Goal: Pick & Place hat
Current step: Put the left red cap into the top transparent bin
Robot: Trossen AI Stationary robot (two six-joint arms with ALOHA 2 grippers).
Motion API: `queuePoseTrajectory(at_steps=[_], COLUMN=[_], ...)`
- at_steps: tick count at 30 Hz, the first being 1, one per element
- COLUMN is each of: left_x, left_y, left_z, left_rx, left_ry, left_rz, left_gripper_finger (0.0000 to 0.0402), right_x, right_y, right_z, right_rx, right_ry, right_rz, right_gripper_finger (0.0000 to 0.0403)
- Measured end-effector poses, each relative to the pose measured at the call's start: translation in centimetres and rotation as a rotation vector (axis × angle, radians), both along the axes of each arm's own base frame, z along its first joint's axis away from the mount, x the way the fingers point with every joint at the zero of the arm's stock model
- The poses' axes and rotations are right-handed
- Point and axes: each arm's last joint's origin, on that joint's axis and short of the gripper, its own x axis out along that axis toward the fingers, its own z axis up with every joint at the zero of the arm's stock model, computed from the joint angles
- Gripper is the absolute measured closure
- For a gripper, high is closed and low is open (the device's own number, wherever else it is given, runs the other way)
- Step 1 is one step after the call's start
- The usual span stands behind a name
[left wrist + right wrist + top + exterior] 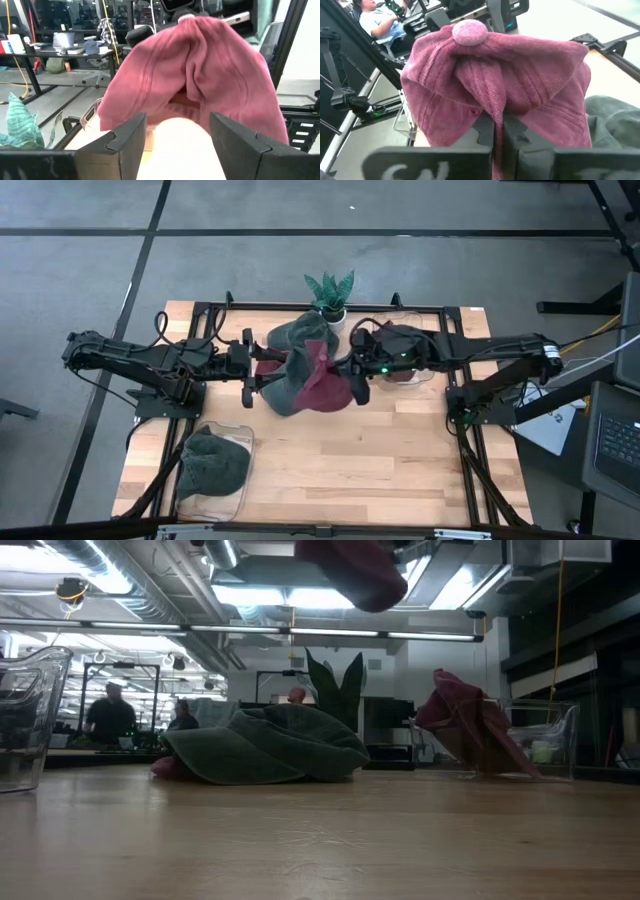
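Right gripper [497,131] clamped on maroon hat [322,385], lifted mid-frame in high view (green hat [292,350] beside it); left gripper [176,134] part open, facing maroon hat

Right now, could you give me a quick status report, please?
Right gripper shut on maroon hat, lifted. Left gripper open facing it. Green hat and potted plant close by.

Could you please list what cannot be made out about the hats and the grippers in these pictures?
- High view: the right gripper fingertips are hidden under the maroon hat it pinches.
- High view: the green hat is partly covered by the maroon hat.
- Low view: the lifted maroon hat is cut off by the top edge; neither gripper shows.
- Left wrist view: the maroon hat blocks the table beyond.
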Motion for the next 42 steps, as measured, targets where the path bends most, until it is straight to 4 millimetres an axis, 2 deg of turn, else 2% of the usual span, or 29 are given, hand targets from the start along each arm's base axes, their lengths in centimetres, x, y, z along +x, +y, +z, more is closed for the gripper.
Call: queuePoseTrajectory(at_steps=[11,26,35,42], left_x=[0.0,-0.1,-0.1,-0.1], left_y=[0.2,0.4,0.4,0.4], left_z=[0.0,0.0,0.0,-0.1], left_rx=[0.005,0.01,-0.006,-0.029], left_ry=[-0.001,-0.002,-0.005,0.005], left_rz=[0.054,0.139,0.131,0.134], left_gripper_finger=[0.0192,0.0193,0.0194,0.0192], right_x=[-4.0,-9.2,-11.4,-11.8], right_y=[-0.2,-0.8,-1.2,-1.2], right_z=[2.1,4.7,4.1,3.2], right_rx=[-0.036,-0.261,-0.332,-0.317], right_ry=[0.004,-0.06,0.074,0.168], right_rz=[0.011,-0.04,-0.08,-0.073], right_gripper_finger=[0.0395,0.0395,0.0395,0.0395])
